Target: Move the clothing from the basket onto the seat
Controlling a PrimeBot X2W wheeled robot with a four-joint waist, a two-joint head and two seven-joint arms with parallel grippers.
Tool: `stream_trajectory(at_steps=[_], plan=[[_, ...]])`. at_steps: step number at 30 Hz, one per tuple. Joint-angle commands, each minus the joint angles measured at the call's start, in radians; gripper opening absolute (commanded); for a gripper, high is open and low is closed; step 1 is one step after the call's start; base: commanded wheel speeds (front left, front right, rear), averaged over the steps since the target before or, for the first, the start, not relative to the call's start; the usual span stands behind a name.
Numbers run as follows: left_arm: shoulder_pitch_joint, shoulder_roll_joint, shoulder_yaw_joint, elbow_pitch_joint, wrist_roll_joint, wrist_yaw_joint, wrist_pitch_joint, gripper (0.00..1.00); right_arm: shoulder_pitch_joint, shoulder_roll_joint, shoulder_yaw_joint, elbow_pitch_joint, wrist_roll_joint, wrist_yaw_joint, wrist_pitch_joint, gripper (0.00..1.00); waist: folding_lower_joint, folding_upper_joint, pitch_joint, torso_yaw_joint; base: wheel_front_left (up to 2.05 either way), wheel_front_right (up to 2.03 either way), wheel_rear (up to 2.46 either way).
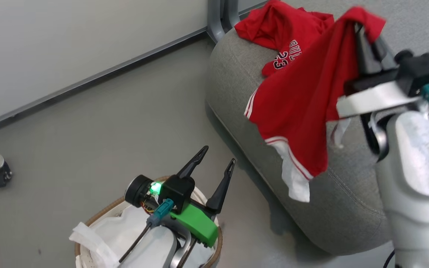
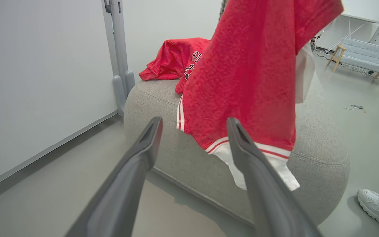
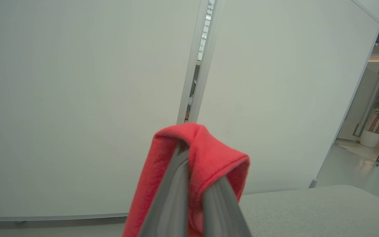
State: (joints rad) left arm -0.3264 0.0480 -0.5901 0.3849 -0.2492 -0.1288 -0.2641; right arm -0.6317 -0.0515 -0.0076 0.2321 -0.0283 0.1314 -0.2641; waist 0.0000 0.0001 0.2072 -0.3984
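R gripper (image 1: 367, 44), fingers clamped on red white-striped fabric garment (image 1: 300, 111), hangs it high above grey upholstered seat (image 1: 330, 208), prob. so the hem clears the edge; red "BULLS 23" jersey (image 1: 285, 29) lies there. L gripper (image 1: 218, 154), fingers apart, over white brown-rimmed basket (image 1: 102, 213).

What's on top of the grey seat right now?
The BULLS 23 jersey lies crumpled on the seat. The striped-trim garment hangs above it from the right claw, shut on it. The seat behind that fabric is covered, so contact there is unclear.
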Motion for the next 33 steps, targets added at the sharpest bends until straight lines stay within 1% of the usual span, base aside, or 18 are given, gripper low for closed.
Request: stream_trajectory(at_steps=[1, 3, 7, 12, 16, 20, 23, 25, 30, 33], plan=[[-0.022, 0.006, 0.004, -0.002, 0.006, -0.002, 0.0, 1.0, -0.061, -0.009, -0.028, -0.012, -0.003, -0.001, 0.0, 0.0, 0.0, -0.0001, 0.055, 0.034, 0.0, 0.0, 0.0], [-0.037, 0.011, 0.006, -0.008, 0.017, -0.002, 0.0, 1.0, -0.147, -0.025, -0.058, -0.013, -0.009, -0.001, 0.0, 0.0, 0.0, -0.0001, 0.085, 0.048, 0.0, 0.0, 0.0], [-0.065, 0.016, -0.009, -0.025, 0.032, -0.002, 0.0, 1.0, -0.324, -0.105, -0.106, -0.001, -0.039, -0.001, 0.0, 0.0, 0.0, -0.0001, 0.139, 0.09, 0.0, 0.0, 0.0], [-0.101, 0.017, -0.009, -0.054, 0.042, -0.002, 0.0, 1.0, -0.557, -0.264, -0.177, 0.077, -0.045, -0.001, 0.017, 0.0, 0.0, -0.0001, 0.198, 0.151, 0.0, 0.0, 0.0], [-0.125, 0.014, -0.007, -0.071, 0.041, -0.002, 0.0, 1.0, -0.696, -0.387, -0.207, 0.14, -0.07, -0.001, 0.039, 0.0, 0.0, -0.0001, 0.243, 0.193, 0.0, 0.0, 0.0], [-0.16, 0.012, -0.003, -0.086, 0.044, -0.002, 0.0, 1.0, -0.742, -0.453, -0.234, 0.22, -0.11, -0.001, 0.039, 0.0, 0.0, -0.0001, 0.291, 0.22, 0.0, 0.0, 0.0], [-0.177, 0.011, -0.001, -0.098, 0.046, -0.002, 0.0, 1.0, -0.721, -0.481, -0.259, 0.285, -0.12, -0.001, 0.026, 0.0, 0.0, -0.0001, 0.325, 0.235, 0.0, 0.0, 0.0], [-0.19, 0.012, 0.002, -0.108, 0.043, -0.002, 0.0, 1.0, -0.691, -0.474, -0.29, 0.329, -0.126, -0.001, 0.017, 0.0, 0.0, -0.0001, 0.346, 0.238, 0.0, 0.0, 0.0], [-0.201, 0.026, 0.0, -0.119, 0.051, -0.002, 0.0, 1.0, -0.598, -0.422, -0.366, 0.432, -0.158, -0.001, -0.001, 0.0, 0.0, -0.0001, 0.391, 0.239, 0.0, 0.0, 0.0], [-0.202, 0.032, -0.003, -0.119, 0.056, -0.002, 0.0, 1.0, -0.533, -0.381, -0.403, 0.45, -0.171, -0.001, -0.001, 0.0, 0.0, -0.0001, 0.411, 0.235, 0.0, 0.0, 0.0]])
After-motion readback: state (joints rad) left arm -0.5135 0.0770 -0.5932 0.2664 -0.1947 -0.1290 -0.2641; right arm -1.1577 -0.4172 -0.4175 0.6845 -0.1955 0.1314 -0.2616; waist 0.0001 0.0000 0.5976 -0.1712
